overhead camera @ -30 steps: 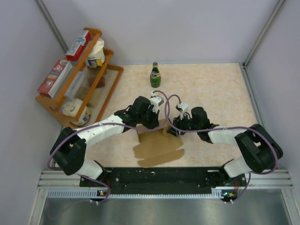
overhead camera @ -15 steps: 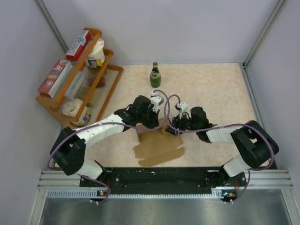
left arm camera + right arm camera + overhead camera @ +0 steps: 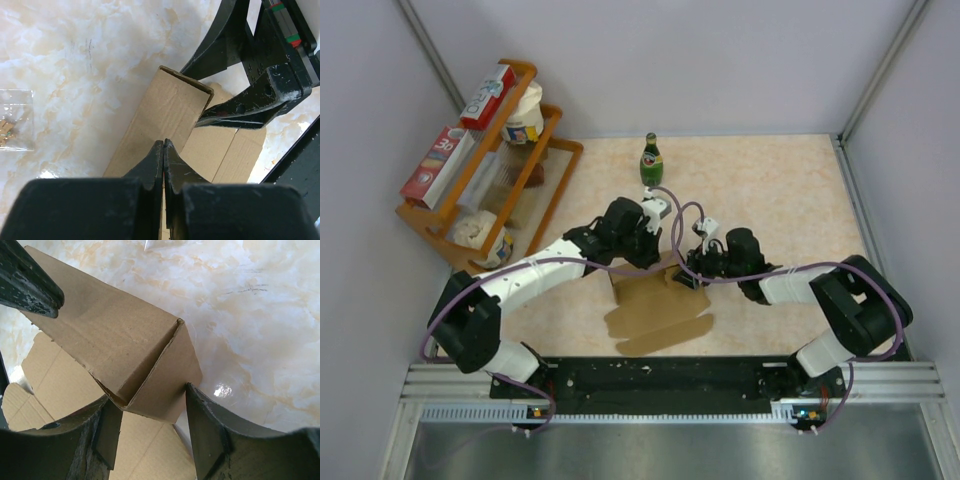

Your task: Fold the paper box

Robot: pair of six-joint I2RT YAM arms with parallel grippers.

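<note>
Jaws shut tight, the left gripper [image 3: 163, 144] has pulled back a little from the paper box [image 3: 100, 335] mid-table [image 3: 770, 180], while the right gripper [image 3: 152, 397] has its raised corner between half-open jaws, so that side stands up.

From above you cannot see the fingertips of the left gripper [image 3: 658, 258]; its black head covers them, and also the far edge of the plain brown cardboard paper box [image 3: 655, 310]. In your left wrist view a clear plastic bag [image 3: 15, 120] is cut by the left edge; its tan contents are too small to name. The print on the red-and-white boxes [image 3: 487, 97] is too small to read.
</note>
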